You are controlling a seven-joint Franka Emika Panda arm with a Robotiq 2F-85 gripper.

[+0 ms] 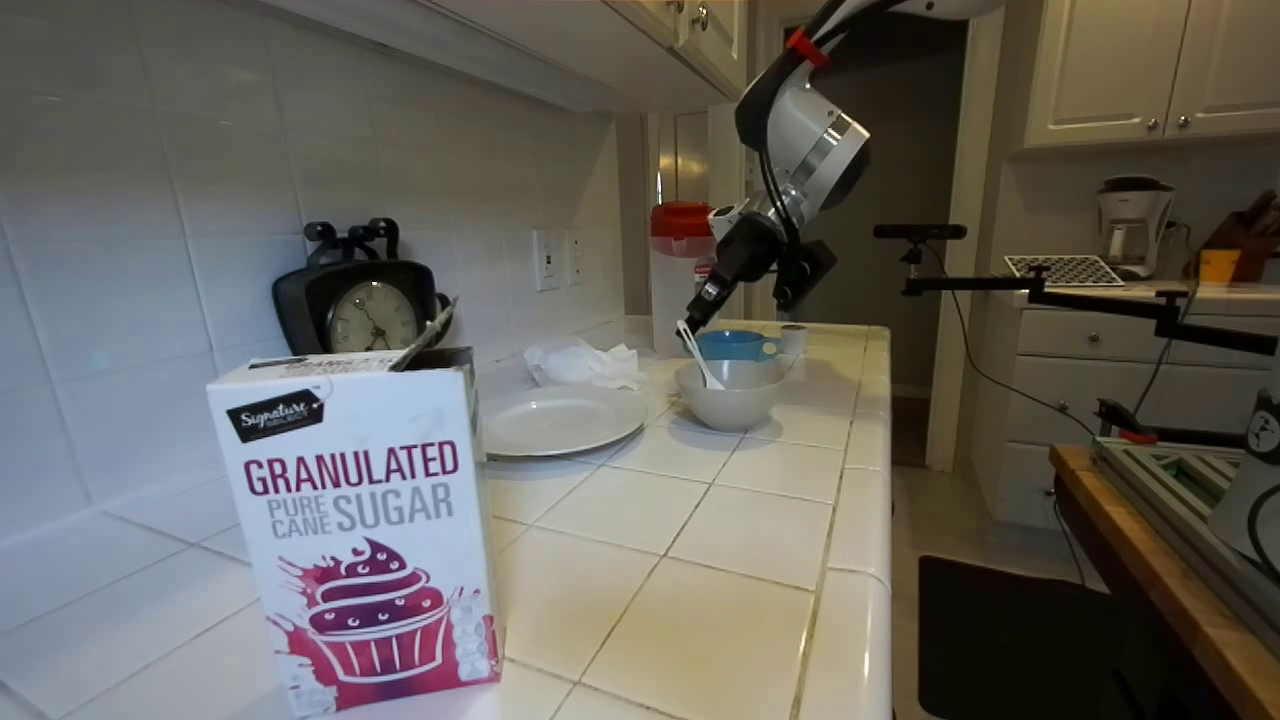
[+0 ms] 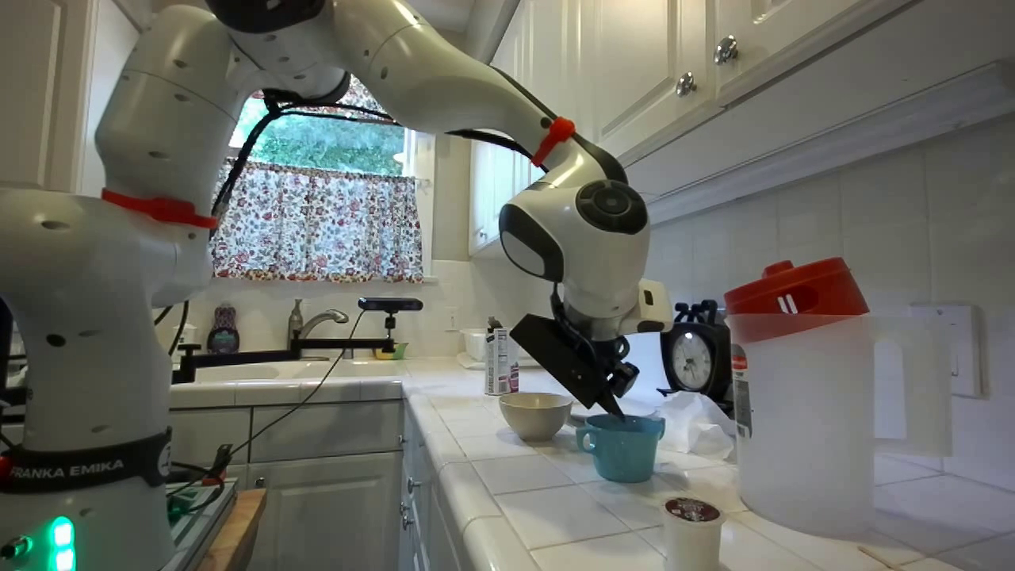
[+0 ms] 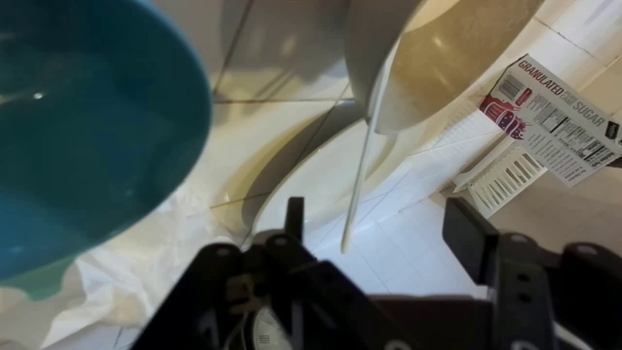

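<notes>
My gripper [image 3: 379,228] is open in the wrist view, its dark fingers [image 3: 469,238] spread wide. A white spoon [image 3: 358,189] has the end of its handle in the gap, nearer the left finger, with neither finger visibly pressing on it. The spoon [image 1: 700,355] leans in a light bowl [image 1: 730,400], its handle slanting up beside the gripper tip in an exterior view. A blue cup [image 2: 626,452] stands beside the bowl; in that exterior view the gripper [image 2: 617,411] appears over the cup's rim. The cup [image 3: 97,121] fills the left of the wrist view.
A white plate [image 1: 560,420] and crumpled paper [image 1: 582,362] lie by the bowl. A red-lidded pitcher [image 2: 801,412], a small pod [image 2: 692,531] and a black clock [image 2: 694,357] stand about. The sugar box [image 1: 360,540] is farther along the counter, under wall cabinets [image 2: 634,71].
</notes>
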